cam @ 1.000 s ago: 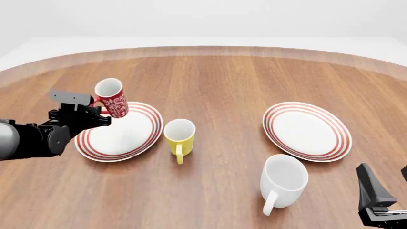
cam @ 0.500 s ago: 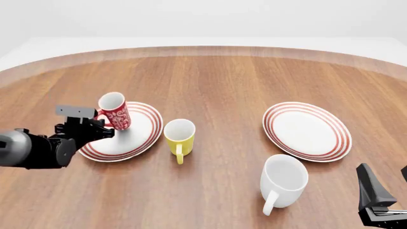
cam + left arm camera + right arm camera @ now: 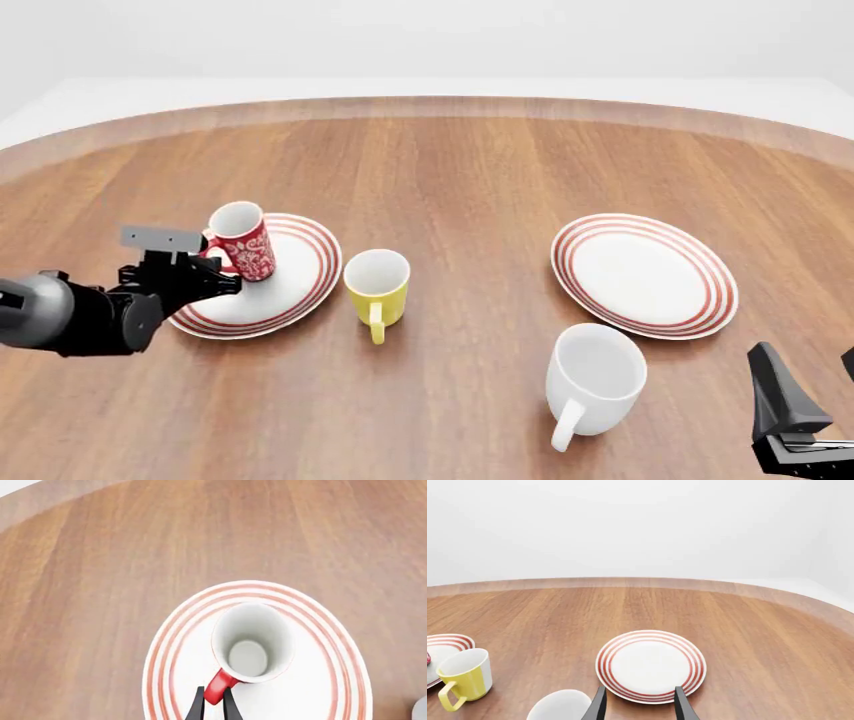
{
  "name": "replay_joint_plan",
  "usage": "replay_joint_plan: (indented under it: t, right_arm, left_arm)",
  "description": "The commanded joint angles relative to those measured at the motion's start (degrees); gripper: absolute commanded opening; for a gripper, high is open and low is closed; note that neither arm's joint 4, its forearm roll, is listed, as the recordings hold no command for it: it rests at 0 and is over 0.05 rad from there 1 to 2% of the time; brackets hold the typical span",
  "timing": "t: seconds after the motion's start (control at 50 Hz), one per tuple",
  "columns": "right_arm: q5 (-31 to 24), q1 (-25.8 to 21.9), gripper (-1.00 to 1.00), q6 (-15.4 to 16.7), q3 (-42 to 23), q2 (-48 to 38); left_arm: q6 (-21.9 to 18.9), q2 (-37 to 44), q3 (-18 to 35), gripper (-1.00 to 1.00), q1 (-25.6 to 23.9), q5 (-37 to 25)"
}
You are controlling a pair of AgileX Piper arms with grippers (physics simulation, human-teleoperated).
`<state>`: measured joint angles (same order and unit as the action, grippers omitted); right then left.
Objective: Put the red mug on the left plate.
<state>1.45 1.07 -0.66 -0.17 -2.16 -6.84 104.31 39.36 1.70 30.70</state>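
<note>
No readable text, labels, brands, numbers anywhere. Red mug (image 3: pixel 243 241) carries only white floral pattern, no lettering.

The wooden counter (image 3: pixel 467 160) is round-edged, its grain running away from the arms. Directly on it lie two red-ringed plates: the left plate (image 3: pixel 300 285) and the right plate (image 3: pixel 646 273), well apart. Between them, just beside the left plate, stands a yellow mug (image 3: pixel 376 288) (handle toward the camera). A white mug (image 3: pixel 594 381) sits nearer, apparently tilted.
</note>
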Motion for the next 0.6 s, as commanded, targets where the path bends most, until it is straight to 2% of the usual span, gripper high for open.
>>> replay_joint_plan:
  t: [0.02,0.04,0.06,0.24,0.34,0.48,0.54,0.56,0.6]
  right_arm:
    - [0.0,0.0,1.00,0.0,0.0,0.0]
    - [0.0,0.0,1.00,0.0,0.0,0.0]
    - [0.0,0.0,1.00,0.0,0.0,0.0]
    - [0.0,0.0,1.00,0.0,0.0,0.0]
    - [0.0,0.0,1.00,0.0,0.0,0.0]
    - [0.0,0.0,1.00,0.0,0.0,0.0]
    - [0.0,0.0,1.00,0.0,0.0,0.0]
    - [0.0,0.0,1.00,0.0,0.0,0.0]
    - [0.0,0.0,1.00,0.0,0.0,0.0]
  left_arm:
    - [-1.2,-0.3,0.3,-1.00,0.4,-0.9]
    - [-0.9,-0.6,0.2,-1.00,0.2,-1.1]
    - [-1.3,-0.7,0.0,1.00,-0.1,-1.2]
    - [-1.4,-3.8,-1.1,1.00,-1.3,-3.4]
    - [-1.7,-6.9,-3.9,1.00,-1.9,-4.3]
    - [-1.5,-16.2,-10.0,1.00,-4.6,-6.9]
    - [-1.2,-23.7,-12.4,1.00,-6.0,-10.7]
    - [-1.2,-23.8,-12.4,1.00,-6.0,-10.8]
    - [-1.2,-30.0,-13.3,1.00,-6.7,-14.8]
